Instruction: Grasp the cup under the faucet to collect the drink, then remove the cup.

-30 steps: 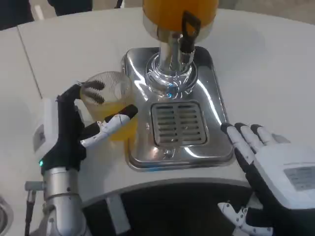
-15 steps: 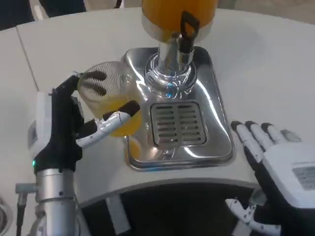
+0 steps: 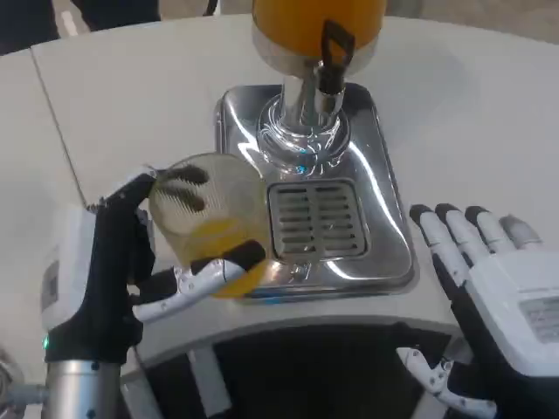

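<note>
The cup (image 3: 212,225) is a clear plastic tumbler with orange drink pooled in its bottom — about a third full. It sits left of centre in the frame, tilted, its open mouth leaning toward the upper left. The faucet (image 3: 332,54) — a black lever tap on the orange-filled dispenser — stands at the top centre, well apart from the cup.

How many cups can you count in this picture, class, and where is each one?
1. The cup, clear with orange drink at the bottom, is held by the left hand at the left front corner of the dispenser's silver tray.
</note>
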`<state>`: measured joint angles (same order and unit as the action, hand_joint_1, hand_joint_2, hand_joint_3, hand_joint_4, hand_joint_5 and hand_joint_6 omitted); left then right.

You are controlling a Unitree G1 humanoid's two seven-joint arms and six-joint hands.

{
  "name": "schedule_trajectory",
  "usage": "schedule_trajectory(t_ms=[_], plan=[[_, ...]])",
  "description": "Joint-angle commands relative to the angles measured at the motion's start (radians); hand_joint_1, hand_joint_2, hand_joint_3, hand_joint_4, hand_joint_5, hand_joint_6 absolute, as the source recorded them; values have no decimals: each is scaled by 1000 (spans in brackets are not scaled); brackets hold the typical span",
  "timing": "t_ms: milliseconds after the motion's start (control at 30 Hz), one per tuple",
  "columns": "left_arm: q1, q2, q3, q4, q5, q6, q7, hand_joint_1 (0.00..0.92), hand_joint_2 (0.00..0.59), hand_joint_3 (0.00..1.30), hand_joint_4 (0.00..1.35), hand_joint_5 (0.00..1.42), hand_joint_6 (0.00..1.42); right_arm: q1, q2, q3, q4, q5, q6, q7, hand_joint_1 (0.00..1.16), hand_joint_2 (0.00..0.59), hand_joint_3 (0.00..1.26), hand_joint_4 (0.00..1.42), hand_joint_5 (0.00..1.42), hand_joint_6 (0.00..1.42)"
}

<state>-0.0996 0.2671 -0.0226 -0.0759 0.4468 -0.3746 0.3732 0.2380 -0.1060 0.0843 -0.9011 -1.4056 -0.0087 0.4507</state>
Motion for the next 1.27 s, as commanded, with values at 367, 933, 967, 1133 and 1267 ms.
schedule_trajectory(t_ms=[367, 933, 967, 1133, 1267], plan=[[172, -32, -53, -189, 64, -78, -58, 559, 7, 1169, 1026, 1424, 1424, 240, -110, -90, 5, 165, -144, -274, 333, 462, 0, 0, 0, 0], [232, -65, -77, -260, 98, -77, -85, 550, 12, 1169, 1026, 1424, 1424, 204, -177, -182, 43, 285, -190, -286, 334, 480, 0, 0, 0, 0], [244, -69, -80, -269, 100, -76, -86, 550, 12, 1169, 1026, 1424, 1424, 202, -175, -177, 44, 282, -189, -283, 334, 480, 0, 0, 0, 0], [272, -78, -91, -289, 106, -70, -94, 544, 15, 1169, 1026, 1424, 1424, 188, -151, -138, 38, 253, -176, -271, 333, 479, 0, 0, 0, 0], [283, -86, -95, -300, 109, -68, -106, 542, 15, 1169, 1026, 1424, 1424, 189, -140, -120, 28, 238, -176, -257, 333, 479, 0, 0, 0, 0]])
